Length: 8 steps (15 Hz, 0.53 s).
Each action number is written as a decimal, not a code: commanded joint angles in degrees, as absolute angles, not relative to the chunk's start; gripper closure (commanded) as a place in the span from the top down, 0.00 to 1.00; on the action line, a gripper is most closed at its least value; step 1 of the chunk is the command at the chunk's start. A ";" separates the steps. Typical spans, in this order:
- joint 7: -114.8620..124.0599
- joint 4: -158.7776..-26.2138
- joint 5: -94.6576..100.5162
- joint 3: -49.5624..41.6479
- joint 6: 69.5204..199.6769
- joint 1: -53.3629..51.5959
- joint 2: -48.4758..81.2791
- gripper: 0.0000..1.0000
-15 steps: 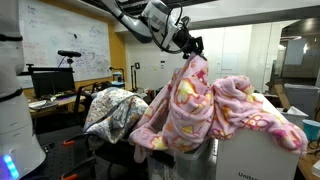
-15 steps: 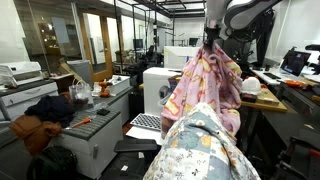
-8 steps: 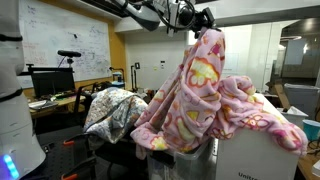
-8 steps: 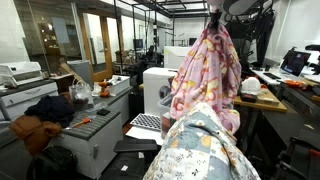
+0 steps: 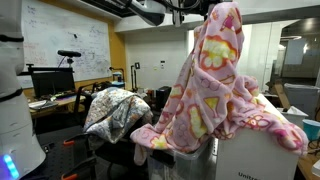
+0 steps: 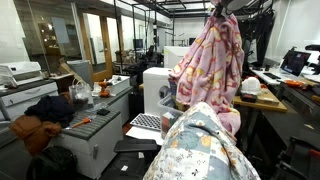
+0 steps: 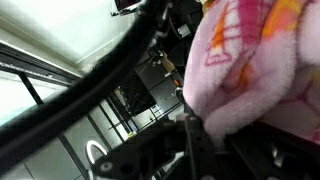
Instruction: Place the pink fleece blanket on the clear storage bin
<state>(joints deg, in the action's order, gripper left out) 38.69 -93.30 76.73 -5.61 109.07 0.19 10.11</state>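
The pink fleece blanket (image 5: 215, 85) hangs in a tall drape from its top corner, near the ceiling frame. Its lower folds lie piled over the top of the white box and whatever stands beside it. In an exterior view it hangs as a long pink curtain (image 6: 212, 65). My gripper (image 6: 218, 8) is at the very top of the frames, shut on that top corner. In the wrist view my gripper (image 7: 205, 135) pinches a thick pink fold (image 7: 250, 70). The clear storage bin is partly hidden under the blanket; it shows below the folds in an exterior view.
A large opaque white box (image 5: 258, 155) stands under the blanket's right side and shows again in an exterior view (image 6: 158, 88). A grey-white patterned blanket (image 5: 115, 110) lies over a chair, close to the camera (image 6: 200, 145). Desks, monitors and cabinets ring the area.
My gripper has risen steadily with the blanket's corner, stretching the pink drape taller and lifting more cloth off the pile below.
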 commanded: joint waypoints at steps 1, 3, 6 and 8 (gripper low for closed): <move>38.65 -90.87 77.45 -3.81 106.91 -0.19 11.76 0.02; 37.74 -91.68 73.93 -2.33 109.80 -0.06 11.77 0.02; 37.30 -92.55 67.50 -0.54 114.58 0.24 12.40 0.02; 36.65 -93.04 63.29 0.01 117.91 0.34 13.14 0.02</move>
